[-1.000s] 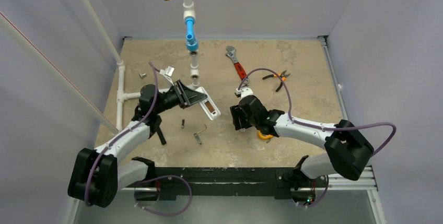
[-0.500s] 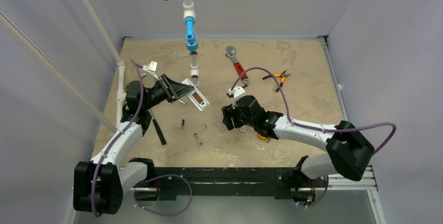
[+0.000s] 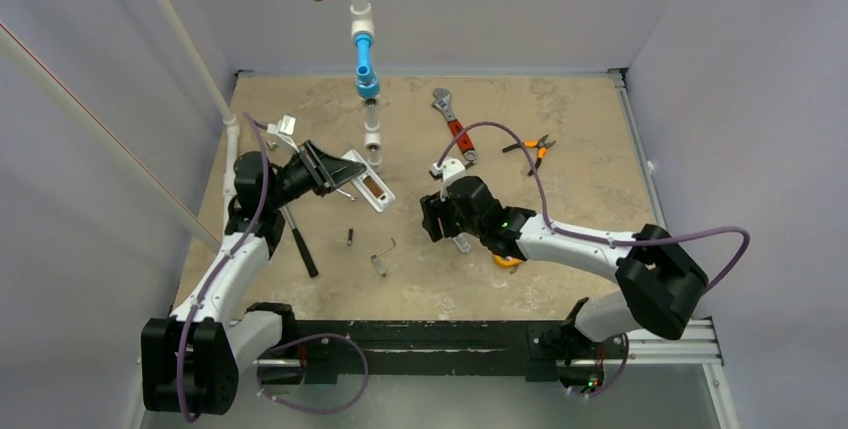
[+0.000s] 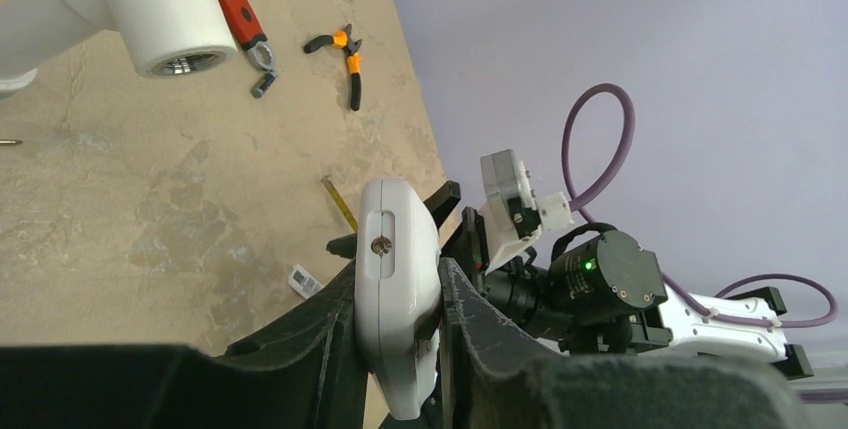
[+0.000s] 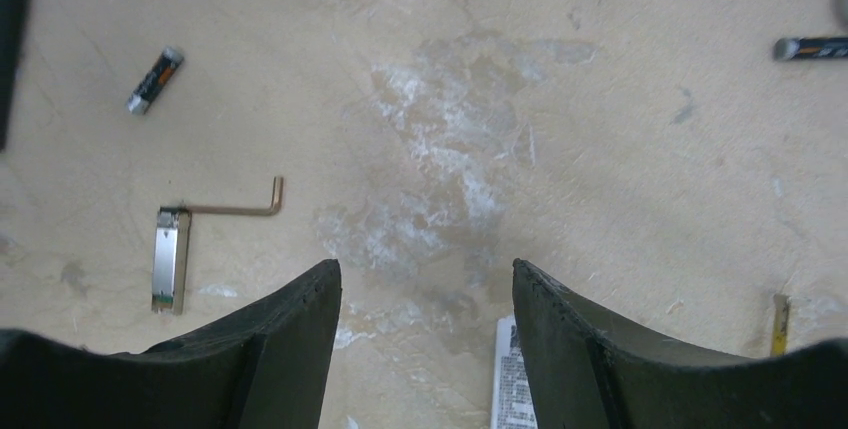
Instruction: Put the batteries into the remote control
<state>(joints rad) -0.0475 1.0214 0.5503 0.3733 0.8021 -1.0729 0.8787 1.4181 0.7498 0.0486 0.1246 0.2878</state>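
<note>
While the left hand [image 3: 340, 171] grips the slim white plastic remote control [image 3: 372, 189] clear of the sandy beige table [image 3: 590, 109], the unit sits at about 10 o'clock from the table centre in the top view. Its rust-brown battery bay is uncovered and faces upward. I judge that this hold presents the bay to the other arm. In the left wrist view the two dark fingers [image 4: 320, 329] press the long sides of the remote control [image 4: 398, 279], which leaves the bay face unobstructed.

The right hand [image 3: 432, 219] is empty. Its fingers [image 5: 290, 329] are spread wide and point down at bare table. I judge this to be the approach to a pick, since the wide spread gives margin on both sides of a small cell.

A small black-and-orange cylindrical battery [image 5: 155, 79] lies flat at about 10 o'clock from the finger gap in the right wrist view. In the top view this battery [image 3: 349, 236] lies toward 9 o'clock from the right hand, well apart from it. A second battery [image 5: 810, 47] lies at 2 o'clock, at the picture edge.

Caution: a thin L-shaped brass-coloured hex key [image 5: 235, 209] and a small grey metal block [image 5: 170, 259] lie between the right hand and the first battery. I would steer around them.

I see no cell in the bay, so I judge loading not yet begun.
</note>
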